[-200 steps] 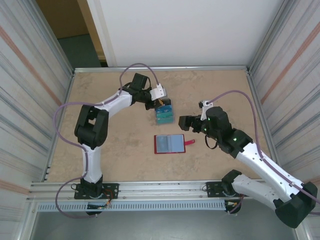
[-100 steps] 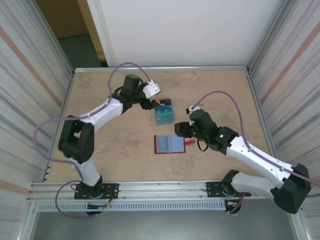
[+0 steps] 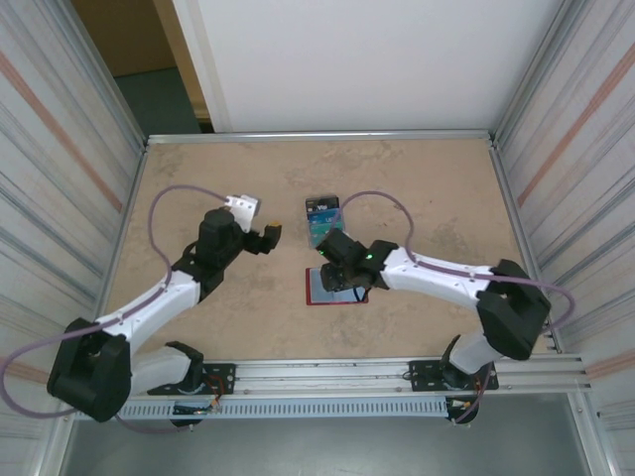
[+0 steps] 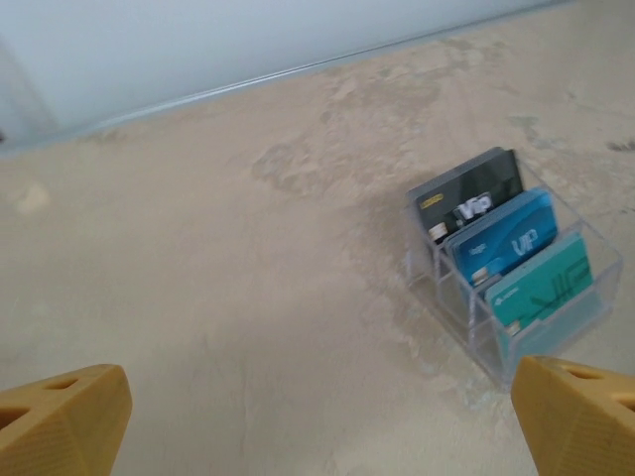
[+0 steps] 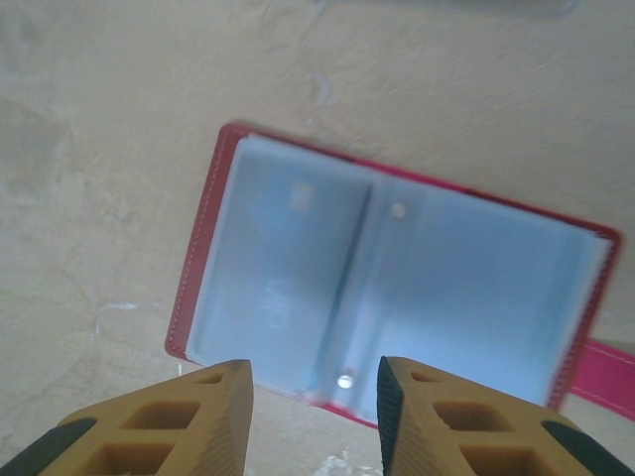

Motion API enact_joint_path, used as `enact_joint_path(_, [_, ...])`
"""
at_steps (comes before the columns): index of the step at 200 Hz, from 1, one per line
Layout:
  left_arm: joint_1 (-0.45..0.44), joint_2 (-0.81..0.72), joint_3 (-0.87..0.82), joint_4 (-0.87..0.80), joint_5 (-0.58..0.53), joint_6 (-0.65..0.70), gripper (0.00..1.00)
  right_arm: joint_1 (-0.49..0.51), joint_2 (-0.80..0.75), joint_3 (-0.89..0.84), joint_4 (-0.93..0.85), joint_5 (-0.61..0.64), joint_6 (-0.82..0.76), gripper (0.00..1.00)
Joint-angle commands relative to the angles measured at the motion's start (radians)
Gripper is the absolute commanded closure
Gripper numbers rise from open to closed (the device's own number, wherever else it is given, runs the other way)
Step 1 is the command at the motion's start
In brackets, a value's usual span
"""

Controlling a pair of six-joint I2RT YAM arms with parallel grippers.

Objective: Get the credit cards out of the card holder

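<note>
You see the left claw point(image 3: 270, 236) now well apart from the clear rack point(image 4: 448, 297), at about 9 o'clock of it over the desk point(image 3: 198, 169). One second ago it was right at the rack, with its fingers nearly together. Now its jaws stand wide and nothing is between them.

The credit cards point(image 4: 501, 243) stand upright in the rack, one behind the other: a dark one at the back, a blue one in the middle, a teal one in front. The rack is in the same place as before, just at 12 o'clock of the card holder point(image 5: 397, 268).

One second ago the right claw point(image 5: 316, 412) was at about 1 o'clock of the card holder, apart from it and wide. Now it hangs over the card holder. Its jaws are narrower, with a gap between them and nothing held there. The tips do not touch the leather.

The card holder has not moved. It lies open and flat near the middle of the desk, pale sleeves up, and its snap tab point(image 5: 607, 375) sticks out from one short side. One sleeve shows faint marks, too blurred to read.
</note>
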Motion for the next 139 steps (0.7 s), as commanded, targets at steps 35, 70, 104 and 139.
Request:
enact_joint_path(35, [0.036,-0.179,-0.169,0.051,-0.173,-0.298,0.01,0.042,0.189,0.138,-0.072,-0.027,0.026,0.56])
enact_joint_path(70, [0.039,-0.207,-0.19,0.033,-0.16,-0.301,0.01,0.045,0.251,0.164,-0.07,-0.048,0.021,0.48])
enact_joint_path(104, [0.039,-0.202,-0.193,0.032,-0.141,-0.281,0.01,0.044,0.281,0.165,-0.063,-0.059,0.025,0.43])
enact_joint_path(139, [0.039,-0.216,-0.187,0.021,-0.131,-0.272,0.01,0.045,0.296,0.152,-0.059,-0.06,0.03,0.43])
